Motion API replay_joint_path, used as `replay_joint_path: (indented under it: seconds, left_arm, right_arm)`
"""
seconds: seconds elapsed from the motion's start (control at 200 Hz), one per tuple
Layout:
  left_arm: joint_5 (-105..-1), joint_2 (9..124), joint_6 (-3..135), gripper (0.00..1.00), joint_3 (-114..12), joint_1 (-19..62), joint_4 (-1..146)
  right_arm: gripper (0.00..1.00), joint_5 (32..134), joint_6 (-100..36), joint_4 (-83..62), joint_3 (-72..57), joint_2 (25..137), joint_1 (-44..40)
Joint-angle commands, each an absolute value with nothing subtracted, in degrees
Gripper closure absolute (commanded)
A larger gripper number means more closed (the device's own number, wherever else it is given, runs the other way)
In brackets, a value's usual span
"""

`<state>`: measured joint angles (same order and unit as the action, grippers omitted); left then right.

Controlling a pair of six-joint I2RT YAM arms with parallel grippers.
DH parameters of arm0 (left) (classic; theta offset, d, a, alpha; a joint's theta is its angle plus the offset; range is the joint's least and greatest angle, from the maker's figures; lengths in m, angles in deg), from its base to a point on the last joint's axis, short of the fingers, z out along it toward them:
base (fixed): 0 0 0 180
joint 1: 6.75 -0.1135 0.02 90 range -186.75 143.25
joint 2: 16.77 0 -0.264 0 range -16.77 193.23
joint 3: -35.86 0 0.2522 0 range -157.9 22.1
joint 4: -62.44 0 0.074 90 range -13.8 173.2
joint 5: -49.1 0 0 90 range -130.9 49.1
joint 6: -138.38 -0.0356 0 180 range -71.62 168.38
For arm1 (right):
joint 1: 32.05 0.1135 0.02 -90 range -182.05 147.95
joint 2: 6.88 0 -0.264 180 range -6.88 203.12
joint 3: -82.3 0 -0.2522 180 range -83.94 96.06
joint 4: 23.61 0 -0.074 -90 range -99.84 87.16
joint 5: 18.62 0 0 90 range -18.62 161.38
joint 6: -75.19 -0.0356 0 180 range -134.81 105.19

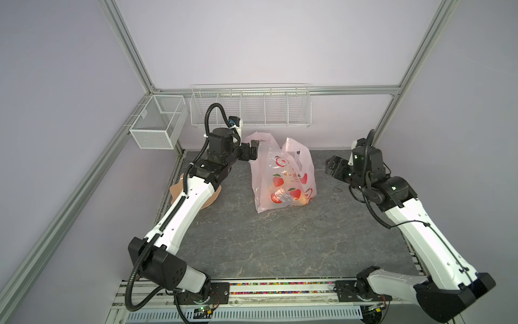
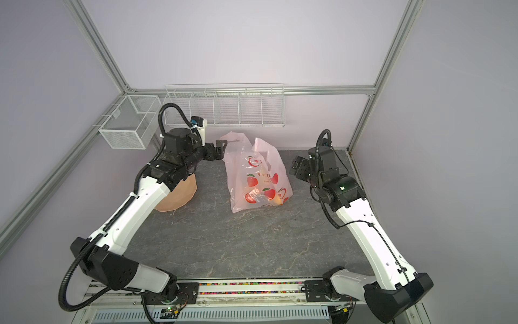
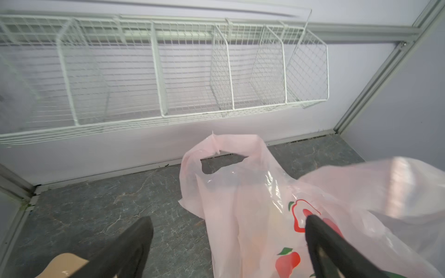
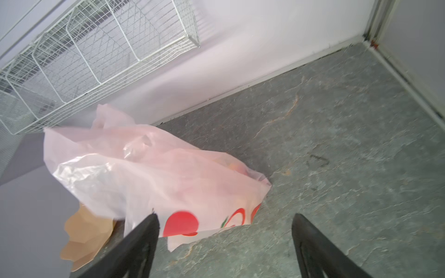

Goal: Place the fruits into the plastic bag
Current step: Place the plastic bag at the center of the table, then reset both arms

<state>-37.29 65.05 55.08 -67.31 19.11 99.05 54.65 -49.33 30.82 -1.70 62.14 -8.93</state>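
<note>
Pink plastic bag (image 1: 283, 174), centre frame, shows fruits (image 1: 301, 199) inside; none seen loose on the desk (image 1: 252, 238). Open and empty: left gripper (image 1: 254, 150), right gripper (image 1: 332, 165); loading apparently done.

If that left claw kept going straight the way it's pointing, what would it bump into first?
Most likely the bag. The open left gripper points at its upper part, which seems close, though the exact depth is unclear.
</note>
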Motion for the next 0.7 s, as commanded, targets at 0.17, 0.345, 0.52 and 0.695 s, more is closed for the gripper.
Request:
replay_joint_path:
  seconds: [0.17, 0.345, 0.52, 0.695]
  left_arm:
    - [-23.5, 47.0, 66.0, 0.01, -57.1, 18.8, 107.4]
    - [-20.8, 37.3, 69.1, 0.01, -45.8, 18.9, 114.4]
    - [-18.4, 25.5, 69.1, 0.01, -29.7, 18.8, 110.4]
    - [-15.0, 21.5, 67.5, 0.01, -15.4, 17.8, 100.6]
  right_arm:
    - [0.12, 57.2, -42.1, 34.9, -3.6, 57.6, -17.1]
    - [0.12, 56.4, -38.9, 35.6, -11.0, 52.9, -17.8]
    - [0.12, 53.8, -36.9, 27.4, -29.7, 41.0, -17.8]
    - [0.12, 51.1, -35.1, 20.6, -41.8, 37.2, -17.8]
